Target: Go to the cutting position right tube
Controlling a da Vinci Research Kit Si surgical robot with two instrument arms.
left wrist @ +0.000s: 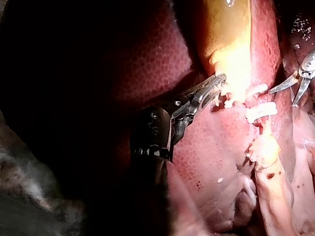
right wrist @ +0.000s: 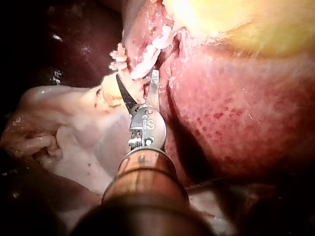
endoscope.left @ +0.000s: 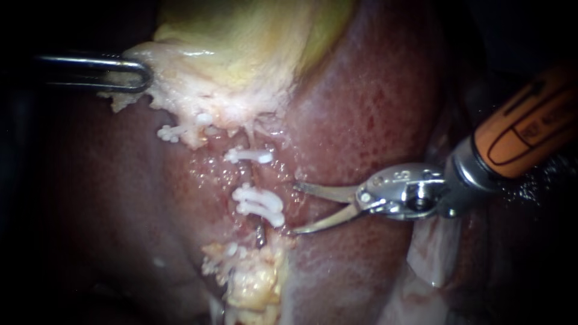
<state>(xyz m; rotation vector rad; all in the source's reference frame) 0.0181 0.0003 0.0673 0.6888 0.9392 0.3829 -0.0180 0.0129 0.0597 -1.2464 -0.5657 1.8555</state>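
endoscope: close, facing liver (endoscope.left: 373,108) | wrist views: near, from opposite sides | shared: clips (endoscope.left: 259,201)

Left instrument (left wrist: 220,81) rises over dark red liver (left wrist: 206,147), black wrist, serrated jaws closed onto pale tissue (left wrist: 235,73) at lower end of yellow gallbladder (left wrist: 227,24). Just beyond jaw tips, three white clips (left wrist: 261,110) lie across a tube, one alone, then two side by side. Pale fatty lump (left wrist: 263,150) sits past clips. Right instrument (left wrist: 283,97) beyond clips, blades apart, tips near clips, not touching.
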